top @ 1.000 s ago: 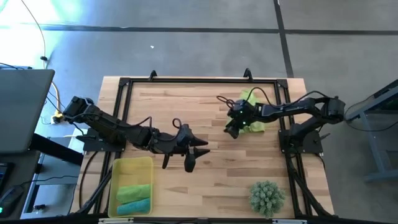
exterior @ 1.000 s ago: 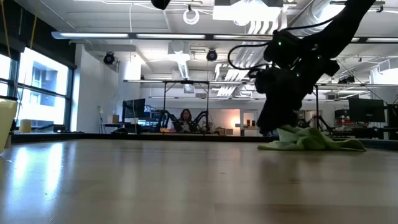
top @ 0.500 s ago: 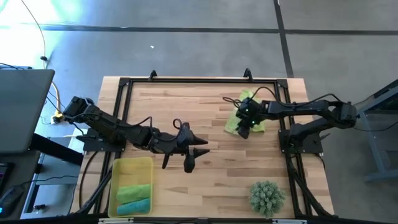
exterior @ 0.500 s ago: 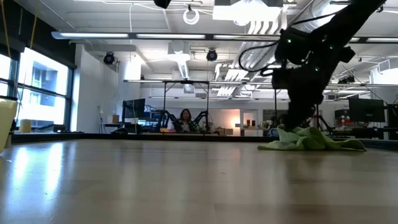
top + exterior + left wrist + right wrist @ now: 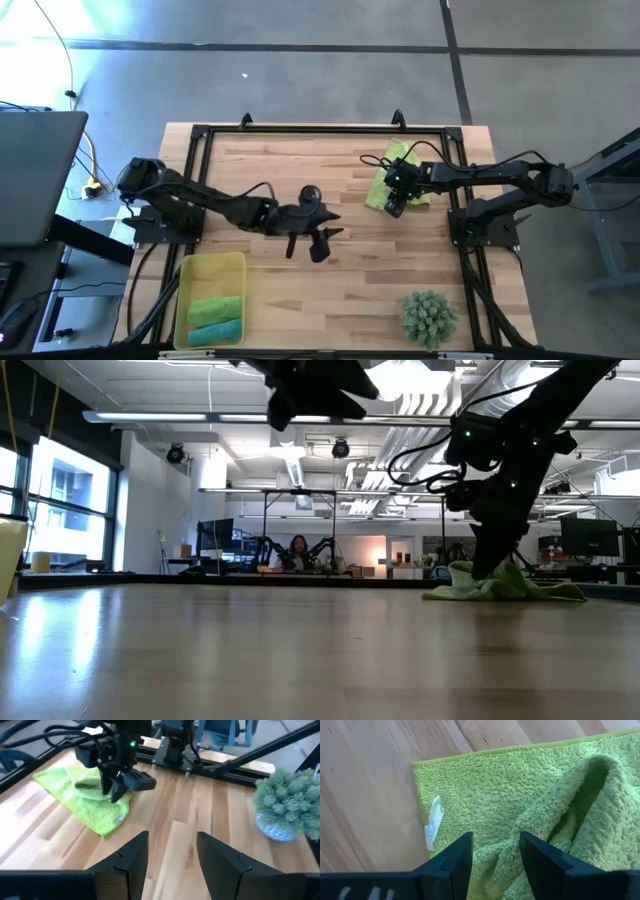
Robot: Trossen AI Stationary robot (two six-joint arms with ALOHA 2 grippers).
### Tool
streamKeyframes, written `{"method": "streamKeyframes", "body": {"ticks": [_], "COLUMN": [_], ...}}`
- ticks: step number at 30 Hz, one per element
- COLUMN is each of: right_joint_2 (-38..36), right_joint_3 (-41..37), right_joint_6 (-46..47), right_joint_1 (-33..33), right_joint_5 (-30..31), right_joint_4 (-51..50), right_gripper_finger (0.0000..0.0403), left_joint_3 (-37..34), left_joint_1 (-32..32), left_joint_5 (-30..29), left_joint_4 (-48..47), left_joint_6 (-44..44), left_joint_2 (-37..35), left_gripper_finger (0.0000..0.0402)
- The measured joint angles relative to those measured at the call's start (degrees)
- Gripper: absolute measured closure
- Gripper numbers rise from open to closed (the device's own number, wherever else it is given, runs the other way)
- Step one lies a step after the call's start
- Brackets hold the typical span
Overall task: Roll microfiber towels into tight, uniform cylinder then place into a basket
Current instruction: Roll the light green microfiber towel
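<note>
One lime green microfiber towel (image 5: pixel 383 190) lies crumpled on the table at the far right, with a raised fold (image 5: pixel 580 780) and a white label (image 5: pixel 432 822) at one edge. My right gripper (image 5: pixel 393 208) stands open over the towel's near part, pointing steeply down. My left gripper (image 5: pixel 322 245) hangs open above the table's middle, with nothing between its fingers (image 5: pixel 130 855). The yellow basket (image 5: pixel 190 275) stands at the near left. It holds a rolled green towel (image 5: pixel 215 308) and a rolled teal towel (image 5: pixel 215 331). My right gripper comes at the towel from above, its open fingers (image 5: pixel 452 857) on either side of the foot of the raised fold (image 5: pixel 495 840). In the low view its tips (image 5: pixel 492 565) reach the top of the cloth; whether they touch it I cannot tell.
A spiky green plant (image 5: pixel 430 317) stands at the near right corner. A black frame (image 5: pixel 300 130) runs around the table's edges. Bare wood lies between the two grippers and along the far left.
My right gripper has gone from the towel's left side to over the towel and has tipped to point more steeply down. My left gripper has gone toward the table's far edge and down, and has rolled about its own line.
</note>
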Motion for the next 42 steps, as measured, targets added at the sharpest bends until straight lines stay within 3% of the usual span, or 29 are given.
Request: {"method": "streamKeyframes", "body": {"ticks": [7,12,21,29,42], "right_joint_2": [0.02,0.02,4.88,11.7,12.44], "right_joint_3": [0.0,0.0,0.0,0.31,-0.15], "right_joint_6": [1.68,2.42,4.61,7.35,5.26], "right_joint_1": [0.02,0.02,2.94,6.67,12.32], "right_joint_5": [0.09,0.2,4.05,5.22,-2.96], "right_joint_4": [0.46,0.67,0.11,6.76,22.59], "right_gripper_finger": [0.0247,0.0247,0.0247,0.0247,0.0247], "left_joint_3": [-0.01,-0.1,0.04,0.08,0.08], "left_joint_1": [6.68,9.33,9.36,9.89,11.29], "left_joint_5": [6.36,7.22,7.32,7.39,6.96], "left_joint_4": [-0.42,-0.55,4.25,12.21,12.8], "left_joint_6": [4.67,4.47,1.14,1.89,16.15], "left_joint_2": [1.99,4.4,11.5,16.1,22.37], "left_gripper_finger": [0.0245,0.0245,0.0245,0.0245,0.0245]}}
